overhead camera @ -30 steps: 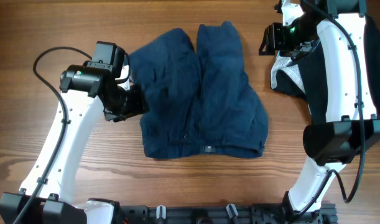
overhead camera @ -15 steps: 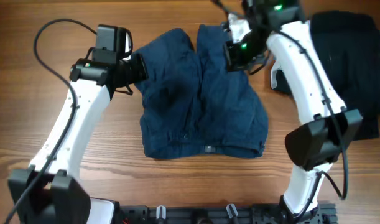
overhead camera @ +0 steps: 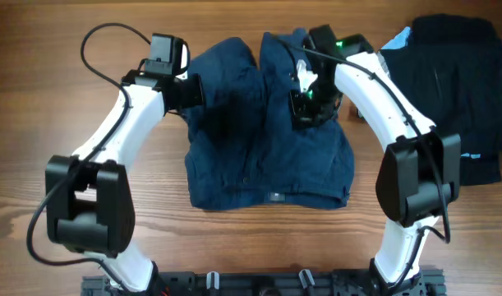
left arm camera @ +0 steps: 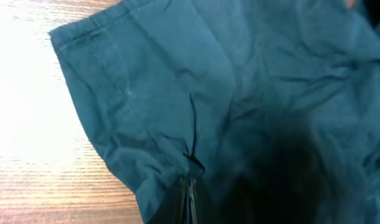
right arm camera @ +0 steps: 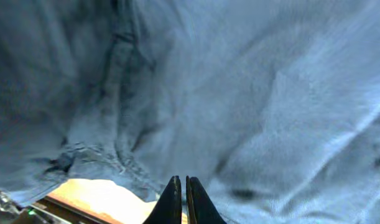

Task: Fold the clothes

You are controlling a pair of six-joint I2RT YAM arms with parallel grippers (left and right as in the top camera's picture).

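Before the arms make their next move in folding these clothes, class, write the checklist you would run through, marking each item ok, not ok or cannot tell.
1. Grip of the left end effector on the navy shorts: not ok; it is shut but empty above them.
2. Grip of the right end effector on cloth: cannot tell; it is shut over the shorts, but no pinch shows.
3. Shorts lying flat: not ok; they are wrinkled.
4. The black garment lying apart from the shorts: ok.
5. The waistband free of both arms: ok.
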